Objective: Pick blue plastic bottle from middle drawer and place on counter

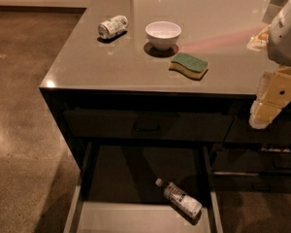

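The blue plastic bottle lies on its side in the open middle drawer, near the right wall, its white cap pointing up-left. The counter is above the drawer, glossy grey-brown. My gripper hangs at the right edge of the view, in front of the counter's front edge, well above and to the right of the bottle. It holds nothing that I can see.
On the counter stand a crushed silver-white can at the back left, a white bowl in the middle and a green-and-yellow sponge near the front. A shut drawer front with a black handle is above the open drawer.
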{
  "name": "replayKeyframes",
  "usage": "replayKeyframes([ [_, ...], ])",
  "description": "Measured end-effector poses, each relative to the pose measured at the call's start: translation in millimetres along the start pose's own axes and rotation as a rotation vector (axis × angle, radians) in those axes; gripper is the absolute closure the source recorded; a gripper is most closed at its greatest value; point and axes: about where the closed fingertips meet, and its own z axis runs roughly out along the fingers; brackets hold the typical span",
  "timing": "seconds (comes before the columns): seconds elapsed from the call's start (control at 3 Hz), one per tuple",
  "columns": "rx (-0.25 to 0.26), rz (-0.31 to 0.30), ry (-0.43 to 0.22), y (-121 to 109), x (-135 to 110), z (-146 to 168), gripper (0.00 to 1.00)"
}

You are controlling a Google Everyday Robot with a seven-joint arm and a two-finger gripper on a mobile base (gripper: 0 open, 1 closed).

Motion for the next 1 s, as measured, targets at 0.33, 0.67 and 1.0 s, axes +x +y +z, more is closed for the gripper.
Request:
replayKeyframes([
  [0.33, 0.0, 0.0, 0.0, 0.0, 0.0, 0.1, 0.0],
  [0.67, -0.034, -0.012, 0.009, -2.1, -1.8, 19.9, 0.0],
  [1.0, -0.06, 0.07, 0.056, 4.9, 12.4, 100.3, 0.0],
])
